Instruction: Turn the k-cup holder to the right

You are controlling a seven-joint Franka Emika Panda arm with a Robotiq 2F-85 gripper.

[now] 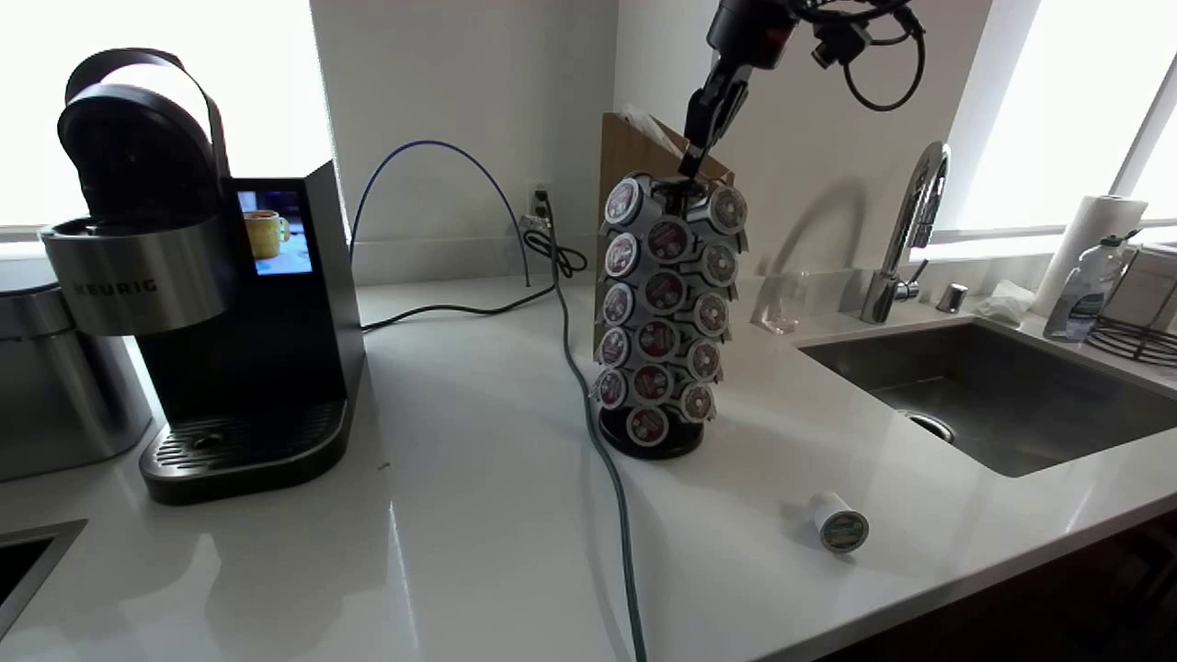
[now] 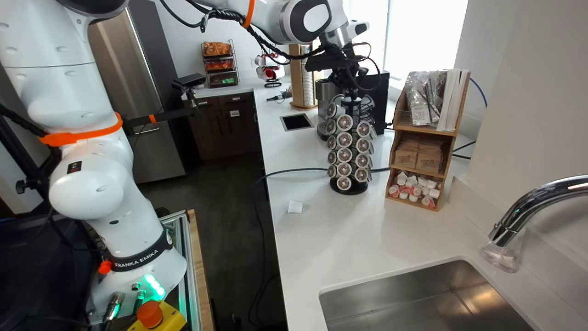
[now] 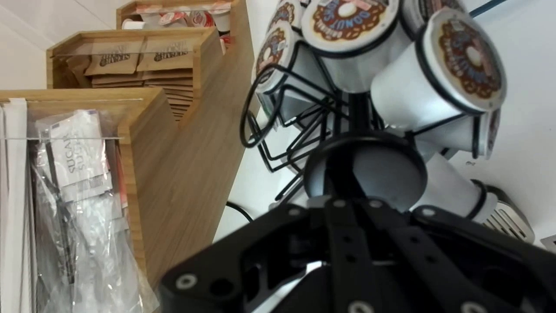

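Observation:
The k-cup holder is a tall dark wire tower with columns of white-lidded pods and a round black base (image 1: 679, 441). It stands upright on the counter, and also shows in an exterior view (image 2: 351, 105). In the wrist view its round, dark-rimmed, shiny top (image 3: 388, 174) is close below the fingers, with some empty wire loops beside it. My gripper (image 1: 690, 165) points down at the top centre; its tips seem to touch the top. In the wrist view the fingers (image 3: 341, 178) are together with nothing seen between them. In an exterior view the gripper (image 2: 352, 92) is partly hidden by cables.
A wooden organizer (image 2: 452, 151) stands close beside the holder, also in the wrist view (image 3: 186, 174). A cable (image 1: 607, 460) runs past the base. A loose pod (image 1: 839, 524) lies on the counter. The coffee machine (image 1: 294, 368) and sink (image 1: 965, 395) are at either side.

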